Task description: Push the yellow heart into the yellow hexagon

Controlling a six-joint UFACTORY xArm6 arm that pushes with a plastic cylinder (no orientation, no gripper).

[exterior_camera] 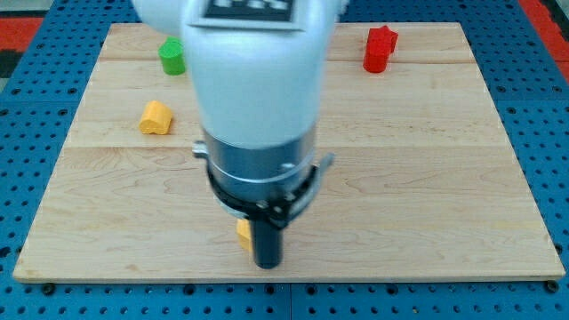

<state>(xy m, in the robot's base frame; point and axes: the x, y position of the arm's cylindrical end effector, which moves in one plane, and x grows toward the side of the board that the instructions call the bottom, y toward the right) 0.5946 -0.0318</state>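
A yellow block (155, 117), with a shape close to a heart, lies at the view's left on the wooden board (427, 160). A second yellow block (243, 234) shows only as a sliver near the view's bottom, mostly hidden behind my rod; its shape cannot be made out. My tip (268, 263) is at the view's bottom centre, touching or just right of that hidden yellow block. The arm's white and grey body covers the board's middle.
A green block (172, 56) sits at the view's top left, partly behind the arm. A red star-like block (380, 48) sits at the view's top right. A blue pegboard (542, 107) surrounds the wooden board.
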